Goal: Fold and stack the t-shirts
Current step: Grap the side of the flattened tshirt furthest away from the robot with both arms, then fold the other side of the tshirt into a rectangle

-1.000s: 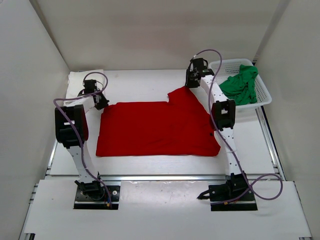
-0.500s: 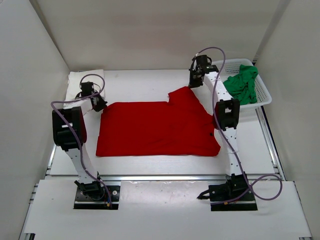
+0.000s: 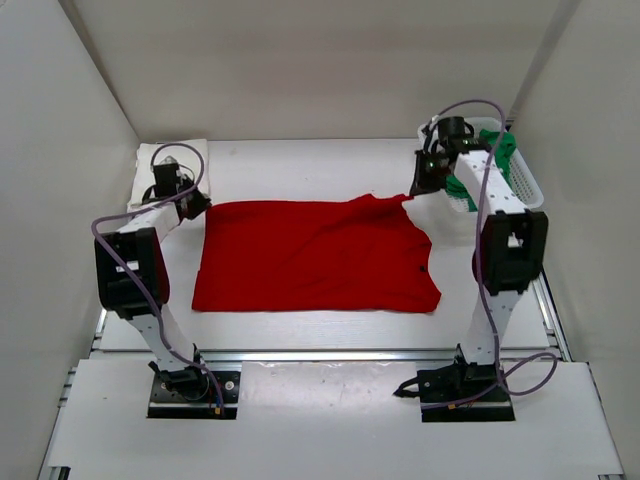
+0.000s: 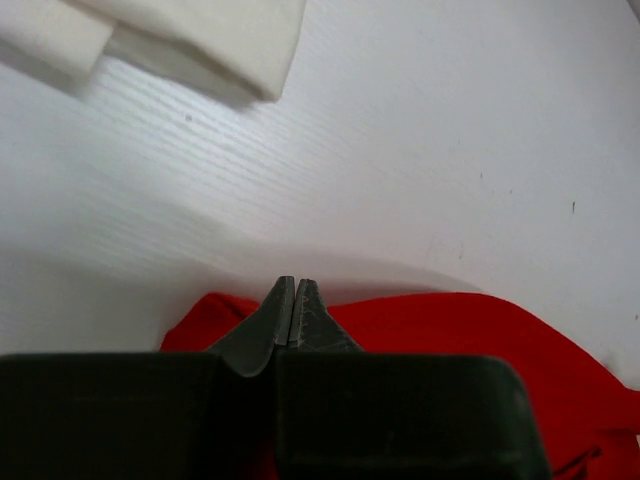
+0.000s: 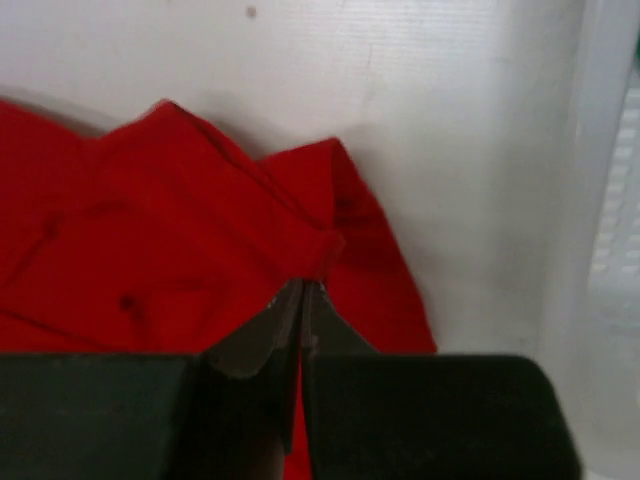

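Red t-shirt [image 3: 315, 255] lay spread on the table [image 3: 300, 160]. Left end effector [image 4: 291, 312] pinched its far left corner, right end effector [image 5: 300, 300] its far right corner (jaws pressed together on cloth). Green t-shirt [image 3: 505, 148] sat in the basket [image 3: 527, 180]; cream t-shirt [image 4: 200, 45] lay folded far left.

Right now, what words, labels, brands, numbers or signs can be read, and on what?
None readable in any view.
The red shirt, green shirt, white shirt and basket show no print or label.
A dark speck on the red shirt is too small to tell.
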`<act>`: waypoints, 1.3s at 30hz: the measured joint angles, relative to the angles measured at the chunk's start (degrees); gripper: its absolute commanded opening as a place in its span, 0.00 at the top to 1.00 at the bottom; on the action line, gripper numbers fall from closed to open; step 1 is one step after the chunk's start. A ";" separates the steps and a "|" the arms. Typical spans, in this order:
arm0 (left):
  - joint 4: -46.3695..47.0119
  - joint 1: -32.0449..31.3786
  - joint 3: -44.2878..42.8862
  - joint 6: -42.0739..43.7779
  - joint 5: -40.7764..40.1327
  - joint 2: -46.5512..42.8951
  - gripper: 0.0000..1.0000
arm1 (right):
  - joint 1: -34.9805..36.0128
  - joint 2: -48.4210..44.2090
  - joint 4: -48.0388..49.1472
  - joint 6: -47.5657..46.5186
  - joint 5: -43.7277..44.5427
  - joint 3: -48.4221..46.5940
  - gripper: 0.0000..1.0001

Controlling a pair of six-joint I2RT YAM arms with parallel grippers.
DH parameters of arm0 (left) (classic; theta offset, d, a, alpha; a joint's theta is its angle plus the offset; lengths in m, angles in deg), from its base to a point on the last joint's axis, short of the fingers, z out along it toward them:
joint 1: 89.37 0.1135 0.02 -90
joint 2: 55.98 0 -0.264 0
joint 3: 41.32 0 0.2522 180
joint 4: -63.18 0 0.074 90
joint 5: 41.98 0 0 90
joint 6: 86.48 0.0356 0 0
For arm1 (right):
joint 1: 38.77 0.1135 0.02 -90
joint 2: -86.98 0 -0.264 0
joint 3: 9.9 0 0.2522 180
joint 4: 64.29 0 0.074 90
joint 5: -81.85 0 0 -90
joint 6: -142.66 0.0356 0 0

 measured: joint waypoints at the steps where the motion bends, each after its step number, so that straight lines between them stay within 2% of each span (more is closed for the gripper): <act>1: 0.22 0.00 0.92 -0.20 0.24 -0.52 1.00 | 0.15 -3.72 1.75 0.22 0.13 5.22 1.00; 6: 1.33 0.00 7.23 -1.16 1.38 -4.11 1.00 | 1.64 -19.80 9.60 2.67 1.11 26.93 1.00; 10: 1.70 1.18 13.07 -2.38 2.84 -9.16 1.00 | 2.32 -28.15 15.93 5.81 2.14 38.86 1.00; 15: 1.86 3.85 16.41 -2.95 3.54 -16.79 1.00 | 2.40 -35.65 23.12 9.57 3.17 50.01 1.00; 21: 3.02 7.58 19.26 -2.99 6.12 -26.03 1.00 | 1.68 -43.98 28.17 13.38 3.58 58.42 0.97; 31: 3.41 9.29 26.38 -3.34 10.14 -27.63 1.00 | 1.29 -54.69 33.29 16.96 3.34 67.58 0.92; 37: 4.70 11.89 33.05 -4.66 12.85 -28.26 0.96 | 2.40 -59.30 35.50 19.71 2.80 76.19 0.93; 39: 5.95 14.10 35.19 -5.99 14.47 -28.17 0.86 | 2.38 -60.57 35.93 20.61 2.34 79.34 0.92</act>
